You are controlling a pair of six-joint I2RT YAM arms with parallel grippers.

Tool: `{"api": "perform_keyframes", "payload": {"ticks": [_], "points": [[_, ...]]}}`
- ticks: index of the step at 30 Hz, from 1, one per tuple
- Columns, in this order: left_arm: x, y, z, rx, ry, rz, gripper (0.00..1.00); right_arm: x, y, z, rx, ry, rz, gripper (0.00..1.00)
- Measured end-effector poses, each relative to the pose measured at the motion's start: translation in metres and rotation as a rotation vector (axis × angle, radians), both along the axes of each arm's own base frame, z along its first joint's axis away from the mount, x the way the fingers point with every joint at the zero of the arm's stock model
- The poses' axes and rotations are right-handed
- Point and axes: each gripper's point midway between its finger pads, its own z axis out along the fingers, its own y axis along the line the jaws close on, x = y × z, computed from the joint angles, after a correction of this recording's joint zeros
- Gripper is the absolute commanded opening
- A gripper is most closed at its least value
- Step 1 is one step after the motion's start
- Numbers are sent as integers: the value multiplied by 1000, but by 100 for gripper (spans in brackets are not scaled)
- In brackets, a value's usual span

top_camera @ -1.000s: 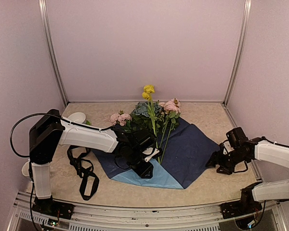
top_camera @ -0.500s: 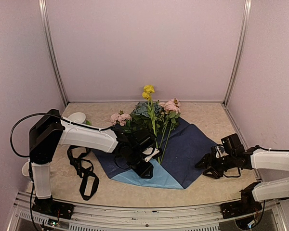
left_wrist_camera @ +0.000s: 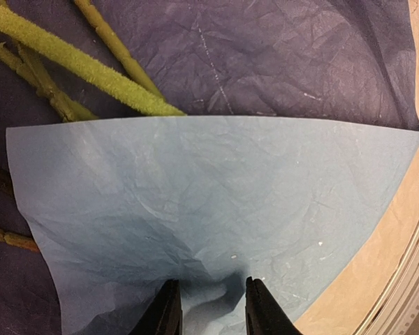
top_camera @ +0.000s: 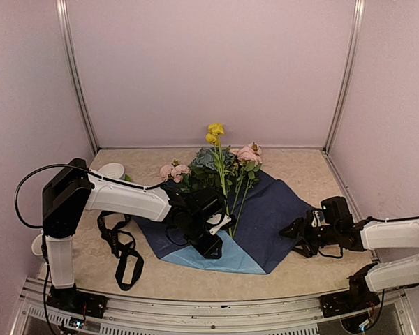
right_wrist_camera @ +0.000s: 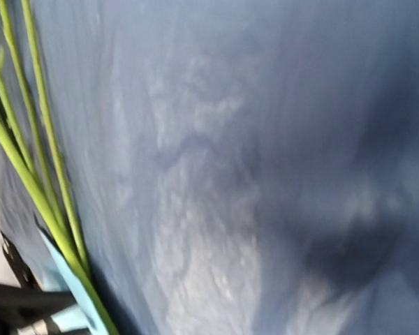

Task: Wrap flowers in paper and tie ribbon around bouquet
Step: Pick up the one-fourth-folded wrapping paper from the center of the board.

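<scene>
The paper (top_camera: 279,213) lies spread navy side up, with only its near corner folded over. The left pincer (left_wrist_camera: 211,293) rests, part open, on that pale flap. The flowers (top_camera: 220,167) lie loose just beyond it, unwrapped. The right pincer (top_camera: 293,236), jaws parted, hovers at the paper's right corner. The ribbon (top_camera: 129,269) lies untied, well left of the left pincer.

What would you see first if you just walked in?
The bright flowers, yellow, pink and blue-green, bunched in the middle of the scene. They lie on a big dark-blue paper, and the left gripper rests, part open, on its light-blue folded corner near the front.
</scene>
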Motion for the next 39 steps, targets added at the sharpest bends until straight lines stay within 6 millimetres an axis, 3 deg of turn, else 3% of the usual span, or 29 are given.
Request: {"api": "perform_keyframes", "payload": {"ticks": [3,5,9,11,14,17,25,33,36,39], "points": [[0,0,0,0,0,0,32,9,-1,2,10,-19,-47,68],[0,0,0,-1,0,0,32,14,0,2,6,-22,-54,59],[1,0,-1,-2,1,2,32,25,6,1,-2,-25,-43,16],[1,0,-1,-6,2,1,32,27,9,0,-3,-24,-30,0],[1,0,0,-16,2,2,32,28,13,3,-18,-34,-6,0],[3,1,0,-30,10,5,32,34,21,19,-37,-73,34,0],[6,1,1,-85,65,9,32,51,74,108,-10,-278,179,0],[9,3,2,-153,135,12,32,50,121,136,14,-324,276,0],[10,5,2,-186,167,13,32,54,138,143,20,-338,306,12],[11,6,3,-203,184,15,32,55,145,145,17,-349,325,33]]}}
